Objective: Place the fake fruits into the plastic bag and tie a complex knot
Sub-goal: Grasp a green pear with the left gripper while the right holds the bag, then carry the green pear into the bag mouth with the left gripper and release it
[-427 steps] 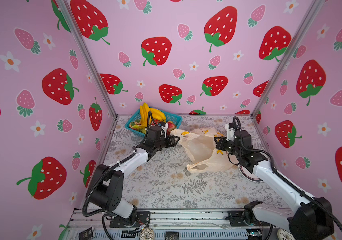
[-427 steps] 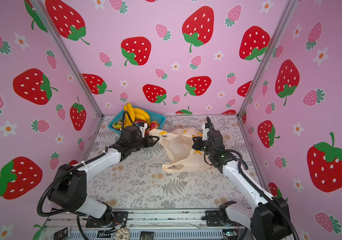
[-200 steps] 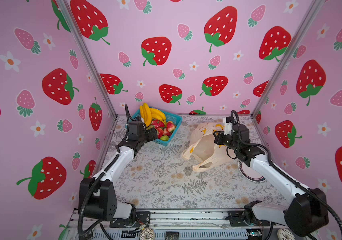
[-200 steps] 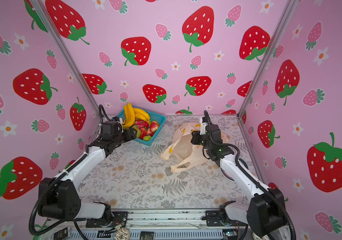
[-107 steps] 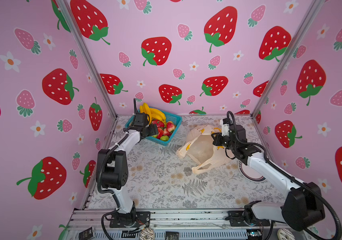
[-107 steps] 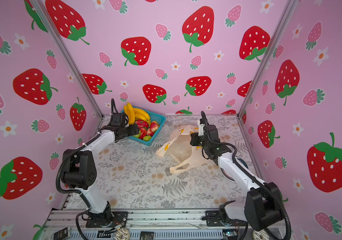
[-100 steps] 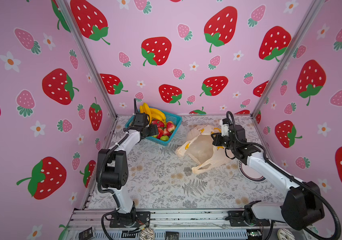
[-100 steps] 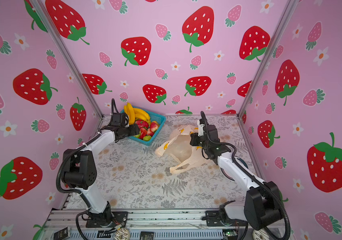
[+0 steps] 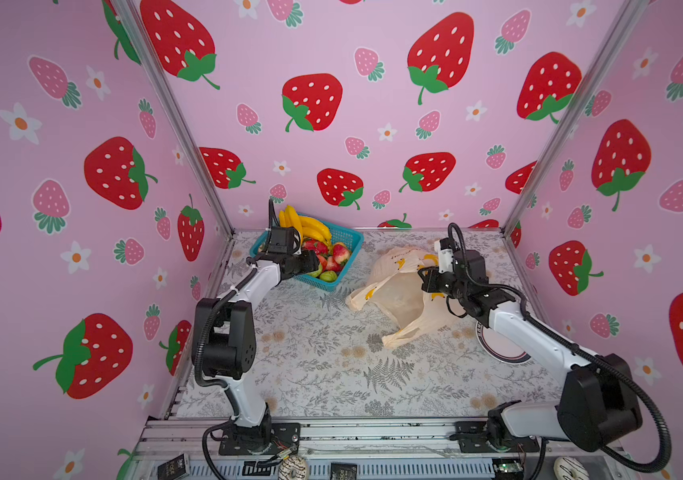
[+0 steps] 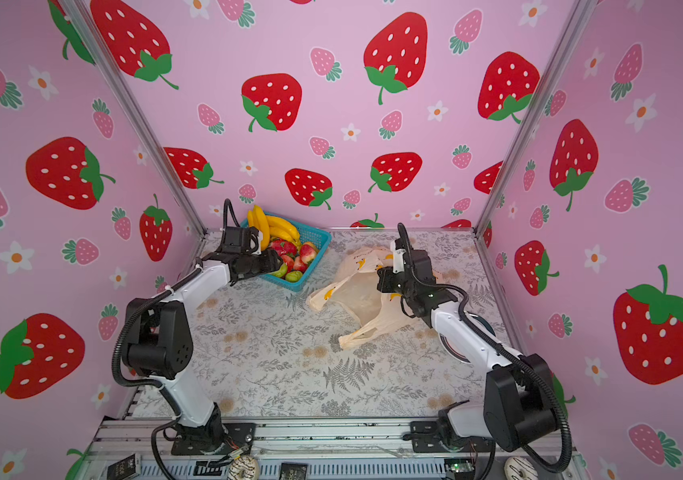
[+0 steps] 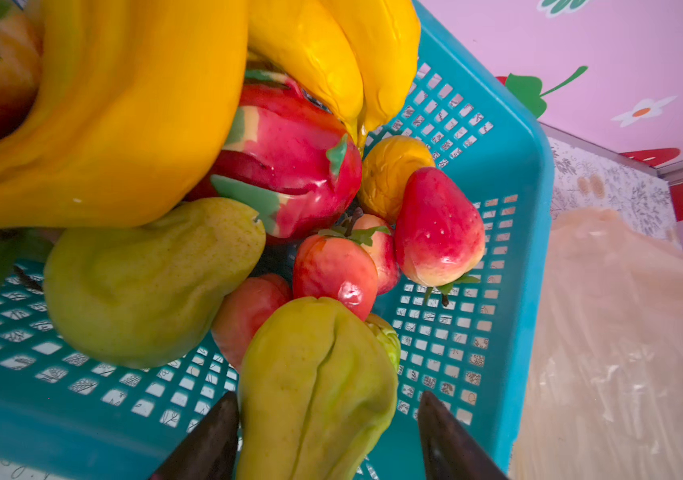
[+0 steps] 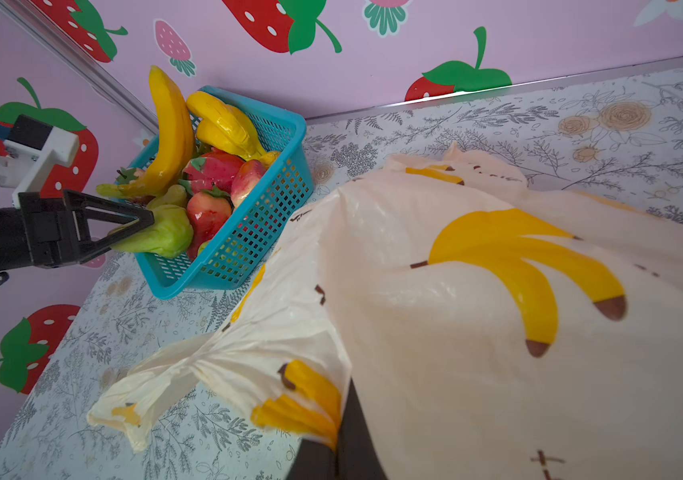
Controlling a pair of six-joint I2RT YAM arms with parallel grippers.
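Left tool [image 11: 327,401] parted astride green pear [image 11: 310,357], arm outstretched | right tool [image 12: 341,444] pinches plastic bag [image 12: 477,332]

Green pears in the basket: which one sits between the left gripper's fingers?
The lumpy creased pear at the basket's rim; the smoother pear lies aside, against the bananas.
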